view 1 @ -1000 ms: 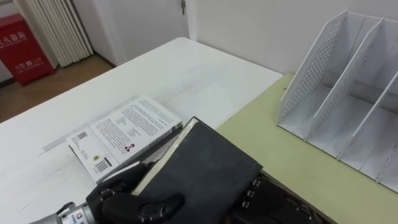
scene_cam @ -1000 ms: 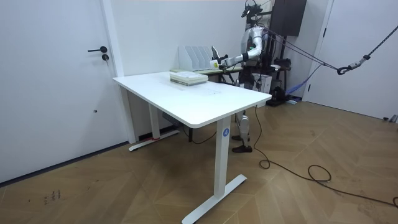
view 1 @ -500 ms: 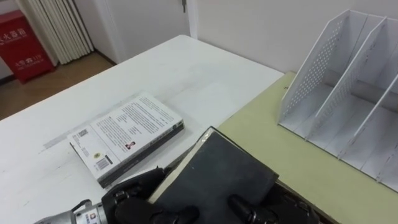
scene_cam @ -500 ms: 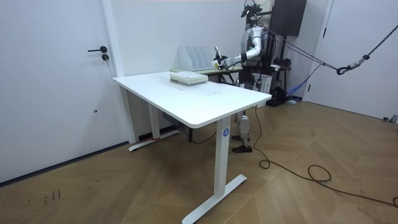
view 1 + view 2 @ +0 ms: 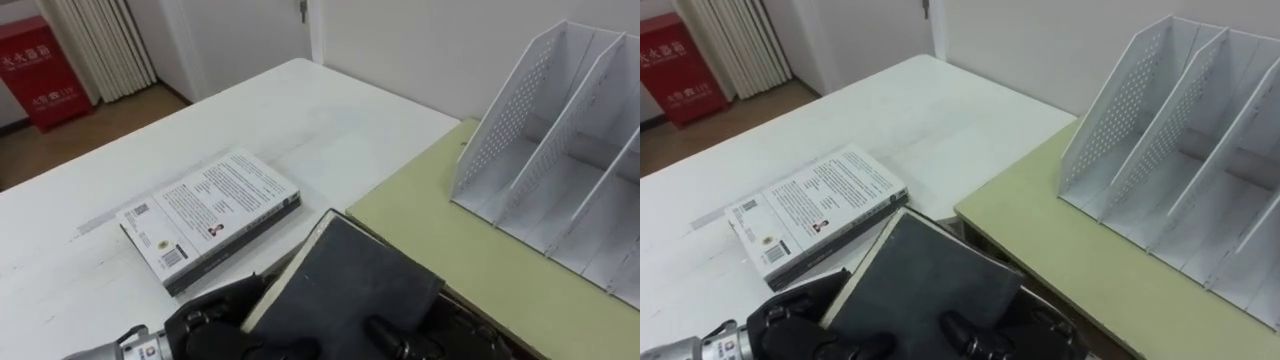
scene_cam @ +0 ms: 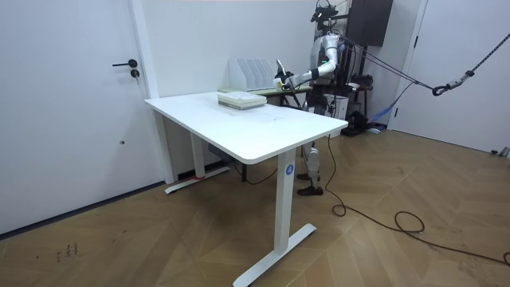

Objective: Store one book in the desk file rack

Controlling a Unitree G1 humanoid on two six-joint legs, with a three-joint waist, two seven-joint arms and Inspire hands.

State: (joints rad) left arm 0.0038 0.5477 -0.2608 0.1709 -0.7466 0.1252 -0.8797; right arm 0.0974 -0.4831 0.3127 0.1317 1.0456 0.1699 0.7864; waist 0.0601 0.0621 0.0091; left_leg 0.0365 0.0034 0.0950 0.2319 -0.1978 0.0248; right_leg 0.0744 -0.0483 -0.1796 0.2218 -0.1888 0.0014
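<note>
Low in the left eye view I hold a black book (image 5: 350, 285), tilted with its far corner raised, over the seam between the two tables. My left hand (image 5: 210, 325) is curled round its left edge. My right hand (image 5: 385, 338) grips it from the right, thumb on the cover and fingers hidden beneath. The white perforated file rack (image 5: 560, 150) stands on the pale green desk (image 5: 450, 235) at the right, its slots holding nothing. In the room view I stand behind the white table, the black book (image 6: 279, 70) lifted near the file rack (image 6: 249, 73).
A small stack of books with a white printed cover (image 5: 210, 215) lies on the white table (image 5: 300, 110), left of the held book. A red cabinet (image 5: 50, 60) stands on the floor at the far left, beside a wall and door.
The black book has sunk a little in the eye view and my right thumb has come onto its cover. In the room view it stands more upright. The stack has not moved.
</note>
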